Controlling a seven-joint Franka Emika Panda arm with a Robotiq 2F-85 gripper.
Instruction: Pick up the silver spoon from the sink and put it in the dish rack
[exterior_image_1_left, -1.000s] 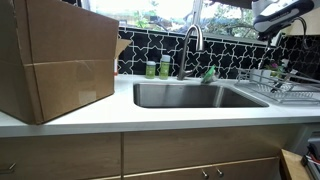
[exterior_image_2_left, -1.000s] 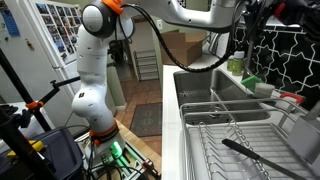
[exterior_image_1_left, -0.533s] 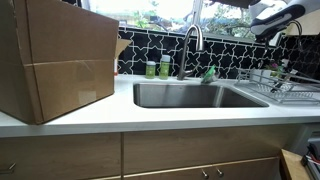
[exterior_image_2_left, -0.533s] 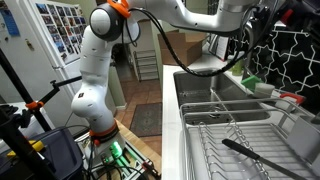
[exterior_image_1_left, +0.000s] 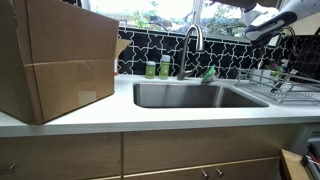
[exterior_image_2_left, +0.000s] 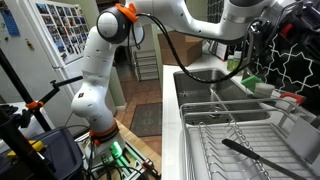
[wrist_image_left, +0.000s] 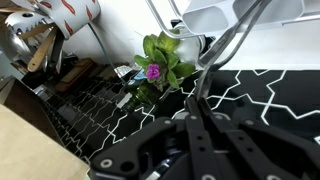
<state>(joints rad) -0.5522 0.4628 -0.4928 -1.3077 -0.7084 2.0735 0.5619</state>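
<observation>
Far left in an exterior view there's a big brown cardboard box (exterior_image_1_left: 55, 60) sitting on the white countertop (exterior_image_1_left: 150, 118). Next over is the stainless steel sink (exterior_image_1_left: 190, 95) with its curved metal faucet (exterior_image_1_left: 192, 45) behind it, and two small green bottles (exterior_image_1_left: 157, 68) just beside the faucet. At the right end sits the wire dish rack (exterior_image_1_left: 285, 85), and the white robot arm (exterior_image_1_left: 270, 18) hangs high above it, up near the window. From that angle I can't make out the spoon at all, it's too small.

The wrist view is the useful one. On the left you see some utensils standing in a holder (wrist_image_left: 40, 50). In the middle is a little potted green plant with a purple flower (wrist_image_left: 152, 70), and the black tile backsplash with white grout (wrist_image_left: 270, 100) is on the right. The black gripper (wrist_image_left: 192, 112) comes in from the bottom with its jaws pinched nearly together. A slim silver spoon (wrist_image_left: 225, 45) looks clamped right between them, the handle slanting up and to the right. So the spoon is in the air with the gripper, well above the rack and touching nothing else.
</observation>
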